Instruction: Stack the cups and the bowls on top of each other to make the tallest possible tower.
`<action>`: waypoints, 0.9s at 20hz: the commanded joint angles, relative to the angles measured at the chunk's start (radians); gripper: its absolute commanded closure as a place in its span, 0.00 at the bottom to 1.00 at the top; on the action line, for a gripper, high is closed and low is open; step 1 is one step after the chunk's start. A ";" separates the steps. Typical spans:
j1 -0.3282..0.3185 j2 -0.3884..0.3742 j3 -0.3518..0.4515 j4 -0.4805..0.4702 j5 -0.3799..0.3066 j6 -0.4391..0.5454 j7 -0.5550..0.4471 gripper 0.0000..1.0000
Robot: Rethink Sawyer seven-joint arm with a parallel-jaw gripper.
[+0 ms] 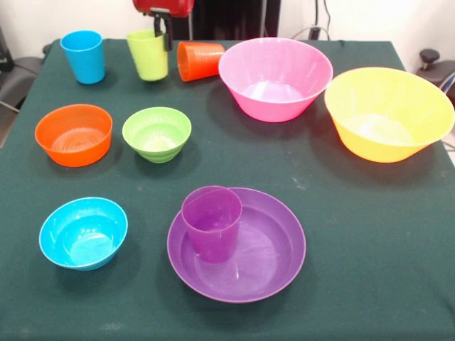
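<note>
Closest to the camera sits the wide shallow purple plastic bowl (274, 266) on the green tabletop (370, 241), and the small purple plastic cup (212, 222) stands upright inside it, toward its left side. Left of that bowl is the small blue plastic bowl (83, 232). One row farther back are the small orange plastic bowl (73, 134) and, just beside it on the right, the small green plastic bowl (156, 133). At the far edge, from left to right, stand the blue plastic cup (83, 56), the lime green plastic cup (148, 55), the orange plastic cup (200, 60), which lies on its side with its mouth pointing left, and the large pink plastic bowl (276, 78). The large yellow plastic bowl (387, 114) sits tilted at the right. Nothing is stacked yet, so no tower has been started apart from the purple cup resting in its bowl. The red and black gripper (162, 27) hangs at the top of the front view, right over the lime green cup. A dark finger reaches down at the cup's right rim, touching it or very close, but I cannot tell how wide the jaws are or whether they hold the cup. I think the lime green cup is the next thing to be lifted, since it sits straight under the jaws with its long side pointing up.
</note>
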 commanded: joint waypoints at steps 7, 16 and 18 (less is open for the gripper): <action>-0.017 -0.178 0.241 0.055 0.146 0.277 -0.052 1.00; 0.025 -0.278 0.306 0.027 0.263 0.406 -0.052 1.00; 0.041 -0.296 0.318 0.004 0.292 0.442 -0.053 1.00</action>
